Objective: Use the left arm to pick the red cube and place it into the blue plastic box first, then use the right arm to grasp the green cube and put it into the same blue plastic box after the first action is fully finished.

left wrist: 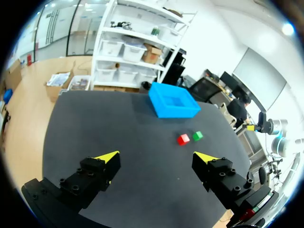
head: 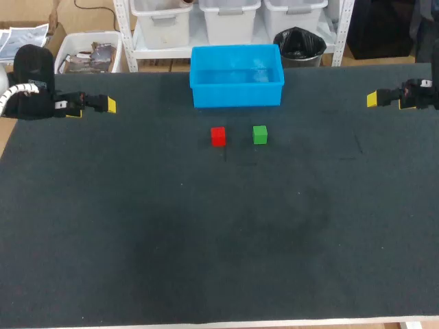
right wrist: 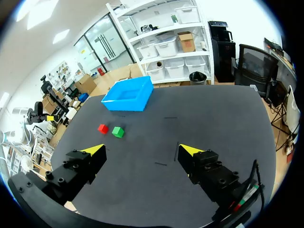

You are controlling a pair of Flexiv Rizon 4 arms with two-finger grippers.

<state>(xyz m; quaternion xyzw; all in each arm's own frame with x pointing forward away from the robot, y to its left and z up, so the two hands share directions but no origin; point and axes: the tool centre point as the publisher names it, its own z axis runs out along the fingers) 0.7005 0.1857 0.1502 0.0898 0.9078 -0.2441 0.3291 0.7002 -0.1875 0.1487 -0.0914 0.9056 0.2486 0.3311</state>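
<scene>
Left gripper [left wrist: 159, 159] wide open, empty, well apart from red cube [head: 218, 136]. Centre above cube, drop straight, fingers clear of green cube [head: 259, 134] nearby. Right gripper [right wrist: 142, 151], also open, should hold off.

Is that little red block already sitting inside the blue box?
No, the red cube rests on the black table in front of the blue box, beside the green cube.

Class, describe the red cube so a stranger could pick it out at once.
On the dark table, find the blue plastic box at the far edge. In front of it sit two cubes side by side. The red cube is the one on the robot's left; the green cube beside it differs only in colour.
</scene>
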